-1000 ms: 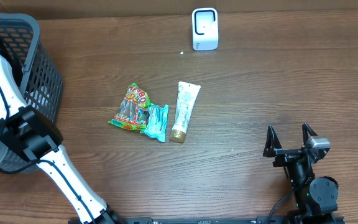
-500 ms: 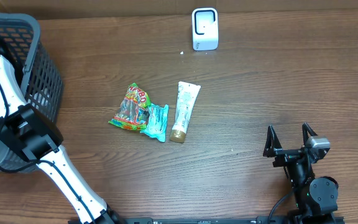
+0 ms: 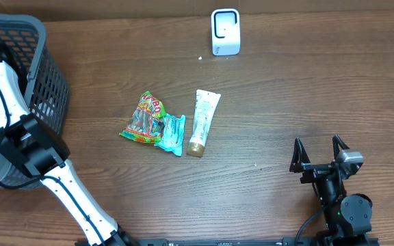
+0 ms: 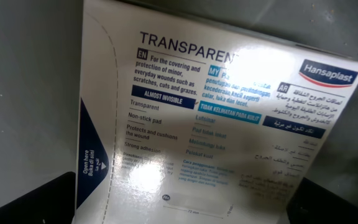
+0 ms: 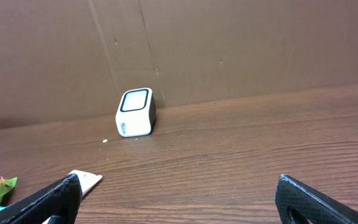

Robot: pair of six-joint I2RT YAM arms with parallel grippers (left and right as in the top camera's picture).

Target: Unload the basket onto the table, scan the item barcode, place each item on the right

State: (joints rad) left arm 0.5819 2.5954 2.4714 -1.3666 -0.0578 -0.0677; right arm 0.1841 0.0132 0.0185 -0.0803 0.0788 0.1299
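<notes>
Tabletop: brown wood grain. The right half is bare from the far edge down to the right fingers, so there is wide room there. A cardboard wall closes off the far edge.

Basket: dark mesh, at the left edge and partly out of the overhead view. The left arm reaches over its rim and inside. The near wall stands well apart from the loose items.

Plaster box: white with a navy corner and "Hansaplast" print. It lies on the grey basket floor, tilted in the left wrist view and filling most of it.

Scanner: white, upright at the far edge near centre, with clear tabletop all round it.

Mid-table cluster: tube, snack packet and teal sachet. The sachet touches the packet, and the tube lies just beside the sachet.

Left fingers: spread wide, one at each lower corner of the wrist view with the box's lower edge between them. Whether they touch the box cannot be told.

Right fingers: spread fully apart, holding nothing, above bare tabletop at the near right and aimed toward the scanner.
</notes>
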